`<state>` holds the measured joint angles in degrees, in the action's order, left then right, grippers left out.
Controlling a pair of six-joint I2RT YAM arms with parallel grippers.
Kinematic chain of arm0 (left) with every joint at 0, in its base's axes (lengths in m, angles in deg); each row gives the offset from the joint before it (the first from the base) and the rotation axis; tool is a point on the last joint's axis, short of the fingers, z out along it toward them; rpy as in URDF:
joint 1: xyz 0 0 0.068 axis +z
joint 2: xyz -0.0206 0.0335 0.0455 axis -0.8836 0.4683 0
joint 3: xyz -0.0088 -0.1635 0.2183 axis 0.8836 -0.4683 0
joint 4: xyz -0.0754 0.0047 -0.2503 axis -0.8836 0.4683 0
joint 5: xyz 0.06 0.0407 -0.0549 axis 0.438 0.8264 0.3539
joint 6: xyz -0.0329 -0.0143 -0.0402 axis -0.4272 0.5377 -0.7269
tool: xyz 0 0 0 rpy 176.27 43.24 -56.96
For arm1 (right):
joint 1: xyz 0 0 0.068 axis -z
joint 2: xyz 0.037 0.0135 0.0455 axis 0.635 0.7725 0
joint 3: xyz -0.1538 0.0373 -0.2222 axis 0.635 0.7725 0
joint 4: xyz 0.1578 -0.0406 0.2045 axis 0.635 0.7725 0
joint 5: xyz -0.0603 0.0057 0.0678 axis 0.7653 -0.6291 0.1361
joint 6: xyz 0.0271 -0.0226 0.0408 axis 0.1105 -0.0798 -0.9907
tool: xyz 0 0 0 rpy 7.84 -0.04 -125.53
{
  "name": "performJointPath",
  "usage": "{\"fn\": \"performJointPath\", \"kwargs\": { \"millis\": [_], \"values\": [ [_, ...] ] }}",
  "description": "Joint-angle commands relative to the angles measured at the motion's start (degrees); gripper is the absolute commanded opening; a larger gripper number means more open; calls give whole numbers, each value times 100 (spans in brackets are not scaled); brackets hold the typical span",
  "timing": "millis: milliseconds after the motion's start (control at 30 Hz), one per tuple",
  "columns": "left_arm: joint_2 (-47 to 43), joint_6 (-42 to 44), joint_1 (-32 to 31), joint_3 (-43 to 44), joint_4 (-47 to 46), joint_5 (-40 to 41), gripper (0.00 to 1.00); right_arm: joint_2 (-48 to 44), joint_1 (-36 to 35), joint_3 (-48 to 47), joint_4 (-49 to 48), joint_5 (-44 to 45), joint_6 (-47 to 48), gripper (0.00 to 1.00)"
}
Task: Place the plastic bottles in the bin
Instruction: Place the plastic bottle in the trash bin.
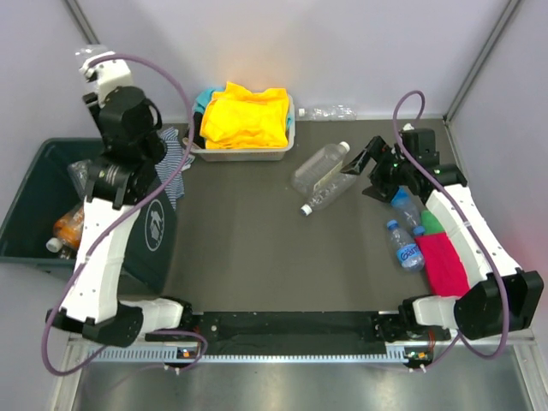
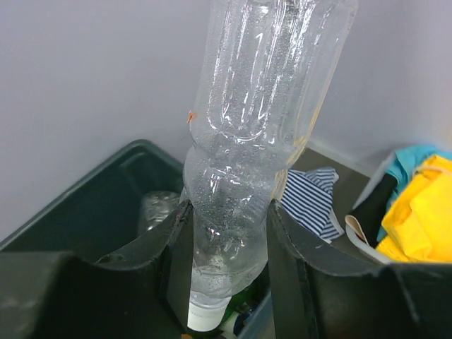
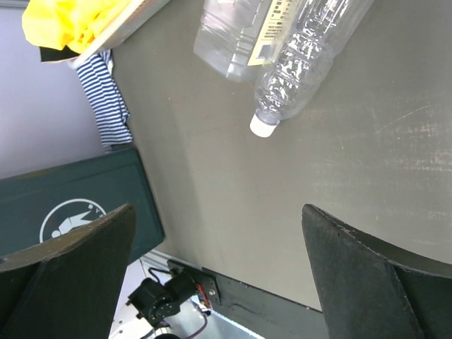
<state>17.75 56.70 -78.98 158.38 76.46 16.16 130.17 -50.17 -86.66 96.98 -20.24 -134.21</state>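
Left gripper (image 2: 227, 247) clamps clear bottle (image 2: 261, 106), cap down, above green bin (image 2: 78, 212); right gripper (image 3: 215, 275) wide open, empty, over table (image 3: 282, 198).

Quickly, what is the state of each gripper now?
Left gripper: shut on a clear bottle.
Right gripper: open, holding nothing.

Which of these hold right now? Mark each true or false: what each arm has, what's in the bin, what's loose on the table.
1. The left fingers grip a clear bottle. True.
2. The right fingers hold a bottle. False: they stand open and empty over the table.
3. The bin holds no bottles. False: an orange bottle and others lie inside.
4. Two loose clear bottles lie on the table between the white tray and the right fingers. True.
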Motion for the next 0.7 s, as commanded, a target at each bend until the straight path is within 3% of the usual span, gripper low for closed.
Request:
{"fn": "performJointPath", "kwargs": {
  "millis": [0,100,133,200,233,300,433,533,667],
  "values": [
    [-636,-150,12,-115,-270,1189,34,134,55,-260,-231,-117,-26,98],
    [-1057,-88,12,-536,-454,1883,38,169,55,-295,-248,-117,-27,98],
    [-1189,-18,12,-694,-542,2068,49,187,63,-321,-257,-117,-27,98],
    [-1611,192,12,-1134,-867,2455,59,239,64,-374,-257,-135,-27,98],
    [-1752,341,12,-1283,-1016,2560,76,274,64,-392,-248,-135,-18,98],
    [-2051,842,12,-1618,-1482,2736,96,354,63,-506,-213,-135,17,99],
    [-2061,1072,3,-1444,-1221,2589,99,459,55,-681,-169,-117,44,99],
    [-1798,555,3,-882,-273,2089,99,538,63,-796,-125,-108,79,99],
    [-1315,-43,3,-170,607,570,99,503,55,-823,-81,-82,96,99]
  ]
}}
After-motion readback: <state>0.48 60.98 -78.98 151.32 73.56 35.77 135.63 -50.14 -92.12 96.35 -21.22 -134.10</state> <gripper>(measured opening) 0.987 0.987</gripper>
